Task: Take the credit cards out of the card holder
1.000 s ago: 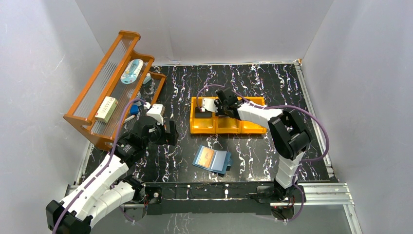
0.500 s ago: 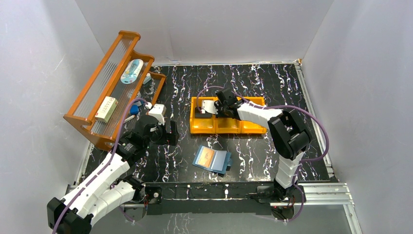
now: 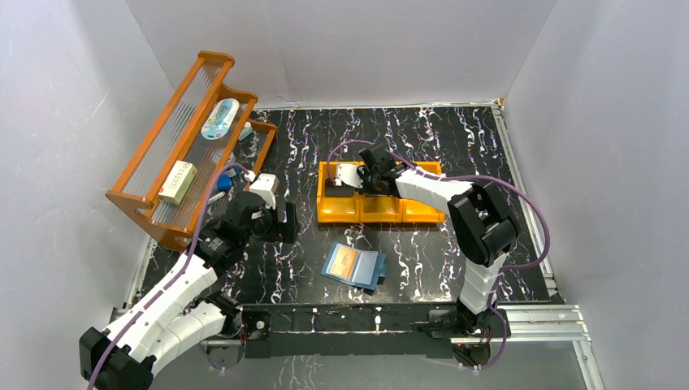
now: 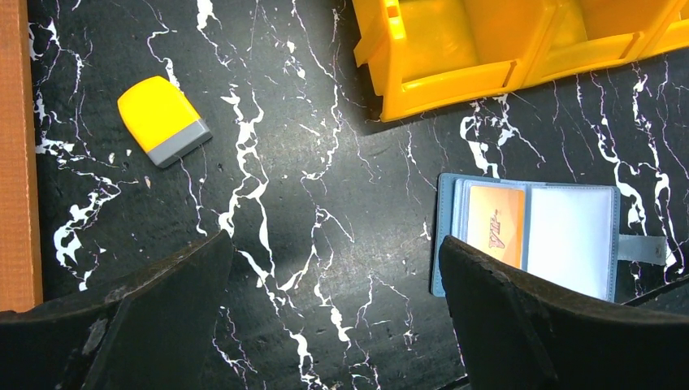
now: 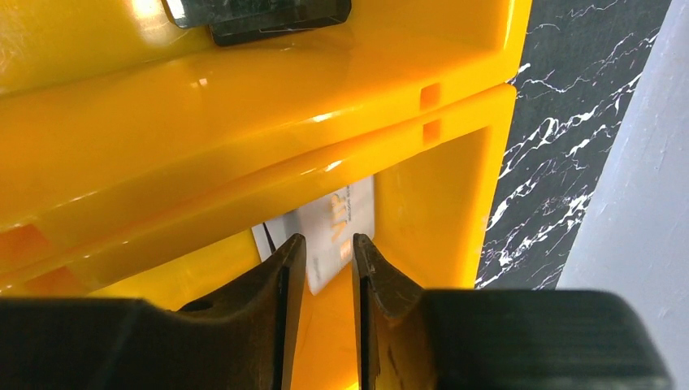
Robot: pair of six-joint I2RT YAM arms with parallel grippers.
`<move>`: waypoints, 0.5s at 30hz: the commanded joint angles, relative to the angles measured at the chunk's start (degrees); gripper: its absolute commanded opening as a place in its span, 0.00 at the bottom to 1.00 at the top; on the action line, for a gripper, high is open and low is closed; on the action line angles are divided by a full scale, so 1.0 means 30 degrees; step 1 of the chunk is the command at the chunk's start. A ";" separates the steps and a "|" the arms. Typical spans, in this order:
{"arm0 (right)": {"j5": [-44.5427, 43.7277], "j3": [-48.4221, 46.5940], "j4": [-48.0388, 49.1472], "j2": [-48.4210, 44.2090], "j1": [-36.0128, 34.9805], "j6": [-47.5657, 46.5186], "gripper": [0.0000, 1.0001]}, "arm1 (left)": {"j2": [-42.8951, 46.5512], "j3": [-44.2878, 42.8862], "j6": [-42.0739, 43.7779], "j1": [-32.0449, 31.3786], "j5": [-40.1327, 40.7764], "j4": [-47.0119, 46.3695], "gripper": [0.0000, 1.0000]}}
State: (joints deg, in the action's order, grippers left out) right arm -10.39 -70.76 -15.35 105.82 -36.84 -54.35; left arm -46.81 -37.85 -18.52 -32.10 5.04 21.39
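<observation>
The teal-blue card holder (image 3: 355,266) lies open on the black marbled table near the front. It also shows in the left wrist view (image 4: 528,236), with an orange-tan credit card (image 4: 496,225) in its left pocket. My left gripper (image 4: 333,244) is open and empty, above bare table to the left of the holder (image 3: 280,223). My right gripper (image 3: 337,187) reaches into the orange bin (image 3: 406,213). Its jaws (image 5: 329,244) stand a narrow gap apart. A whitish card (image 5: 345,223) lies flat in the compartment below the tips.
A dark flat piece (image 5: 260,16) lies in the neighbouring bin compartment. A small yellow-orange block with a grey end (image 4: 162,120) lies on the table left of the bin (image 4: 487,77). A wooden rack (image 3: 175,154) holding small items stands at the back left.
The left arm has shifted slightly. The right gripper has stayed in the bin.
</observation>
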 commanded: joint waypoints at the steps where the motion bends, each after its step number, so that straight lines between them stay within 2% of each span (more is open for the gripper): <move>1: 0.0055 -0.0809 -0.0132 -0.0355 0.0092 0.0156 0.36 | -0.0040 0.0087 0.0342 -0.0003 -0.0423 -0.0156 0.98; 9: -0.0056 -0.0700 0.0040 -0.0828 0.0084 0.0975 0.39 | -0.0059 0.0095 0.0400 -0.0003 -0.0504 -0.0141 0.98; 15: 0.1046 -0.0542 0.0979 -0.3121 0.0076 0.4724 0.41 | -0.0041 0.0054 0.0403 -0.0015 -0.0494 -0.0125 0.98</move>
State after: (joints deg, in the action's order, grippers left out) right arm -10.11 -70.78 -16.21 104.57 -36.82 -49.21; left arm -47.22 -37.85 -17.98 -32.10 3.99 21.41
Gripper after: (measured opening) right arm 0.404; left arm 0.983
